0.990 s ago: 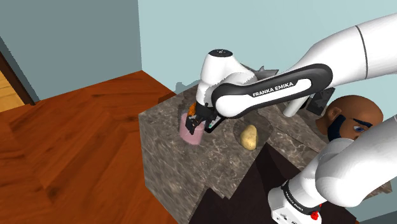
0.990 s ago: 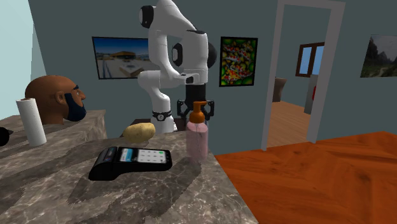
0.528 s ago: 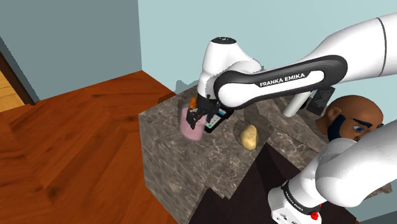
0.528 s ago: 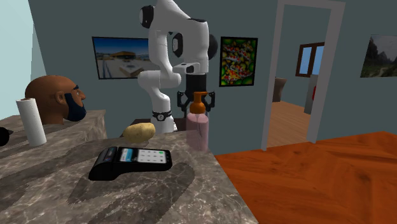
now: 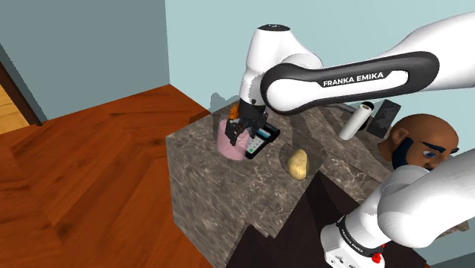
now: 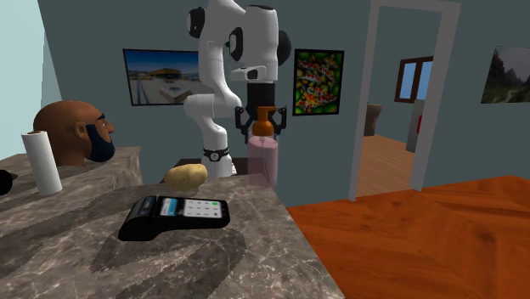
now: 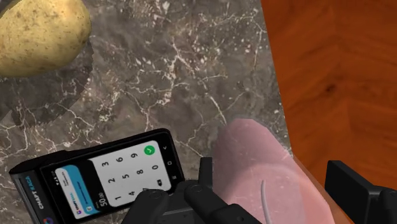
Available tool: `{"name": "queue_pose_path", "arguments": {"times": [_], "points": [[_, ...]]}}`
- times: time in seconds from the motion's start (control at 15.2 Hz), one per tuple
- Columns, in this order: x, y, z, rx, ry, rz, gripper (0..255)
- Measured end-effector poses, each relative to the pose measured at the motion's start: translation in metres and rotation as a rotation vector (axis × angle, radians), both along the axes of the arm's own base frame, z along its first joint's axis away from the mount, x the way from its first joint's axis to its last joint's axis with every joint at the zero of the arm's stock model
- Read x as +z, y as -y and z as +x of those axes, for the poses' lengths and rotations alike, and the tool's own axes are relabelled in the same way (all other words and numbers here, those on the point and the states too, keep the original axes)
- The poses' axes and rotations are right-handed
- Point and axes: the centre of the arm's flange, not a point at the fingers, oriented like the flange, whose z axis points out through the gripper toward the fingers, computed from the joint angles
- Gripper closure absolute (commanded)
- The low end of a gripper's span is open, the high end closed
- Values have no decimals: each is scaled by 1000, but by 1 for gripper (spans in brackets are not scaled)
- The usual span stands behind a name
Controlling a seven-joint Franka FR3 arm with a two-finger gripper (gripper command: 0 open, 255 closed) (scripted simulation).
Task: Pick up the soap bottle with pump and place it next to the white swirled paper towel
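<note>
Above a corner of the marbled desk [image 6: 76,255], the black two-finger tool [image 6: 262,129] clamps the pink soap bottle with orange pump [image 6: 263,163], lifted clear since a second ago. Next, I judge, comes the carry toward the white paper-towel roll [image 6: 41,161].

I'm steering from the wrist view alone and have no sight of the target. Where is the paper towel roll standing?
Observer: The paper towel roll stands upright on the countertop, at the opposite end from the bottle, at the second exterior view's left.
Operator: Anything close to it?
Observer: A bearded head bust sits close beside it, toward that view's right.
Operator: Where does the pincer hold the bottle?
Observer: The pincer clasps the soap bottle around its pink body, with the orange pump above the fingers.
</note>
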Motion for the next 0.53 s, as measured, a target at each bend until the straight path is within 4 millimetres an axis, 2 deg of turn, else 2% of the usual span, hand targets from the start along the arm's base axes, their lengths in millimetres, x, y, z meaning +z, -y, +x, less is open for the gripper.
{"name": "queue_pose_path", "arguments": {"times": [0.53], "points": [[43, -1, 0, 0, 0, 0, 255]]}}
